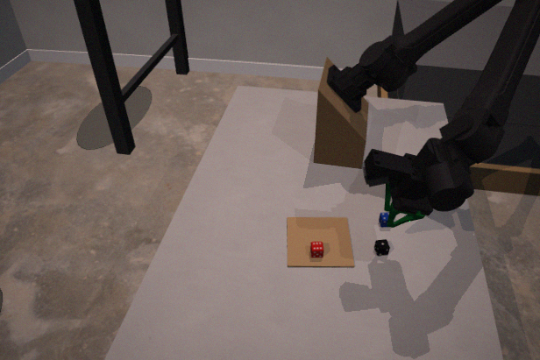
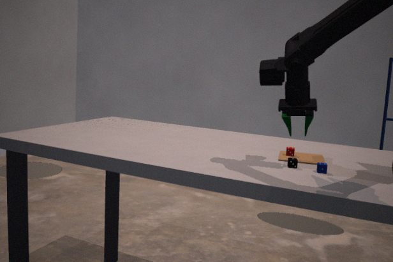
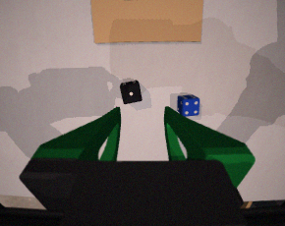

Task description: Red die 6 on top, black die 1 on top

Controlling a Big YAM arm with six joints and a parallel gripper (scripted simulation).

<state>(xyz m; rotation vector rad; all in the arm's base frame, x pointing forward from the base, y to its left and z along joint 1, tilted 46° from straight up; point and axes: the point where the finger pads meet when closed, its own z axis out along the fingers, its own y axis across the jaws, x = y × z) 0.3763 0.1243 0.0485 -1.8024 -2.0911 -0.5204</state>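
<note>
The red die [image 1: 316,250] [image 2: 290,151] lies flat on the tan mat [image 1: 298,236] [image 2: 309,157] [image 3: 149,34], near its front edge in the top view, with 6 on top. The black die [image 1: 381,247] [image 2: 292,162] [image 3: 131,92] lies on the table beside the mat, off it, with 1 on top. The blue die [image 1: 384,219] [image 2: 322,167] [image 3: 189,105] lies on the table near the black die, with 4 on top. My gripper [image 2: 298,135] [image 3: 142,112] points down above the table, part open with nothing between its green fingers. The top view hides part of the fingers.
A slanted wooden block [image 1: 339,144] stands farther back on the table [image 1: 228,183] [image 2: 159,146], with a dark jointed arm part at its sloping face. The blue die is close to the black die. Arm shadows fall across the table and part of the mat.
</note>
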